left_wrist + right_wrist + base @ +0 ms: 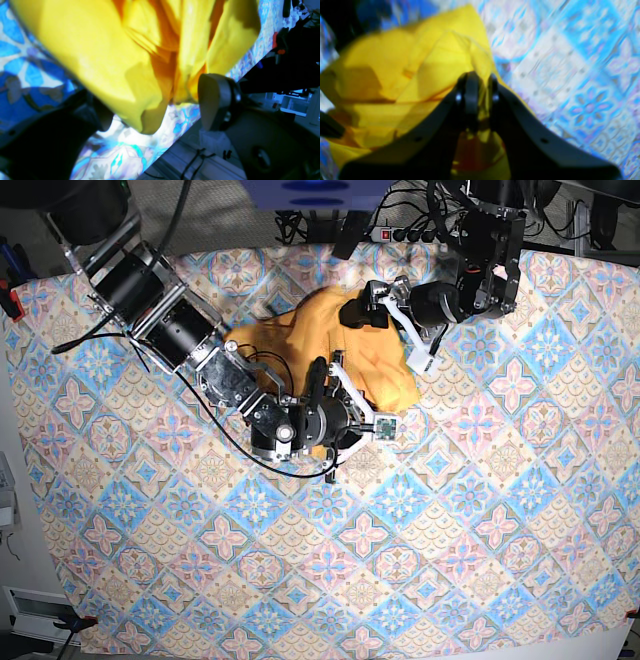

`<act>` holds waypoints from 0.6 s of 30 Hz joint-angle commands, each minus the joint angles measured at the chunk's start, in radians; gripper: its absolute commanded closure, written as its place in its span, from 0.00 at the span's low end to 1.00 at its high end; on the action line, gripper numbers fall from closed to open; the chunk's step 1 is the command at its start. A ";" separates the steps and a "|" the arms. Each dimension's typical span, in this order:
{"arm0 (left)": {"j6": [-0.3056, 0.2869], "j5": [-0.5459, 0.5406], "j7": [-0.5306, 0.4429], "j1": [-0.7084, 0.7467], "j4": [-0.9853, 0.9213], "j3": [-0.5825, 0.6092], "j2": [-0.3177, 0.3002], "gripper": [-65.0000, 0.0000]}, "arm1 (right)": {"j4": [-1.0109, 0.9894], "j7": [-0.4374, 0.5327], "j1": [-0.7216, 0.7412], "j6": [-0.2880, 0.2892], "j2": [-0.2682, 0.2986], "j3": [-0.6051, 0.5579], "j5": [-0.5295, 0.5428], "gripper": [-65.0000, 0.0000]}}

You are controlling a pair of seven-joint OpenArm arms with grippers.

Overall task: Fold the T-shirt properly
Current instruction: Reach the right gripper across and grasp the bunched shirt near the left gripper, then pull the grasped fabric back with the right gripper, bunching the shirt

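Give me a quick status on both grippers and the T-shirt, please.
Right gripper shut on T-shirt. Left gripper open around a hanging fold. T-shirt bunched on patterned cloth. Nothing in the way.

T-shirt (330,340) — soft matt cloth; tile-patterned cloth (480,510) — matt, lightly textured.

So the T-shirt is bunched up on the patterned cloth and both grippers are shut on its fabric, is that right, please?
Not quite: only the right gripper is shut on the T-shirt. The left wrist view shows the left gripper open, with fabric between its fingers. The T-shirt does lie bunched on the patterned cloth.
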 commanded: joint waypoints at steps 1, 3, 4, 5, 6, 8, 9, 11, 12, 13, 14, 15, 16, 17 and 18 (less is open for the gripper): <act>0.000 0.007 -0.021 0.000 0.003 0.002 -0.005 0.24 | 0.030 0.020 0.030 -0.004 -0.019 0.017 0.011 0.92; 0.000 0.007 -0.026 0.006 -0.020 0.002 -0.005 0.24 | 0.047 0.009 0.030 -0.004 -0.024 0.036 0.011 0.92; 0.000 0.007 -0.026 0.008 -0.029 0.002 -0.005 0.24 | 0.053 0.000 0.030 -0.004 -0.024 0.043 0.011 0.92; 0.000 0.007 -0.026 0.008 -0.034 0.002 -0.005 0.24 | 0.061 -0.006 0.030 -0.004 -0.026 0.054 0.012 0.92; 0.000 0.007 -0.026 0.008 -0.037 0.002 -0.005 0.24 | 0.070 -0.011 0.030 -0.004 -0.026 0.060 0.012 0.92; 0.000 0.007 -0.026 0.008 -0.037 0.002 -0.005 0.24 | 0.081 -0.011 0.028 -0.004 -0.026 0.062 0.014 0.92; 0.000 0.007 -0.026 0.006 -0.037 0.002 -0.005 0.24 | 0.083 -0.011 0.027 -0.004 -0.026 0.062 0.014 0.92; 0.000 0.007 -0.026 0.005 -0.037 0.002 -0.005 0.24 | 0.084 -0.011 0.022 -0.004 -0.027 0.062 0.029 0.92; 0.000 0.007 -0.026 0.005 -0.037 0.002 -0.007 0.24 | 0.084 -0.011 0.019 -0.004 -0.035 0.062 0.058 0.92; 0.000 0.007 -0.026 0.000 -0.037 0.002 -0.007 0.24 | 0.084 -0.011 0.019 -0.004 -0.036 0.062 0.104 0.92; 0.000 0.007 -0.026 -0.006 -0.038 0.002 -0.007 0.24 | 0.084 -0.011 0.020 -0.004 -0.036 0.062 0.156 0.92; 0.000 0.007 -0.026 -0.006 -0.040 0.002 -0.007 0.24 | 0.090 -0.011 0.022 -0.004 -0.039 0.062 0.204 0.92; 0.000 0.007 -0.026 -0.008 -0.040 0.002 -0.007 0.24 | 0.093 -0.011 0.023 -0.004 -0.039 0.063 0.245 0.92; 0.000 0.007 -0.026 -0.008 -0.040 0.002 -0.007 0.24 | 0.095 -0.011 0.025 -0.004 -0.042 0.063 0.274 0.92; 0.000 0.007 -0.026 -0.008 -0.040 0.002 -0.007 0.24 | 0.095 -0.011 0.025 -0.004 -0.053 0.063 0.294 0.92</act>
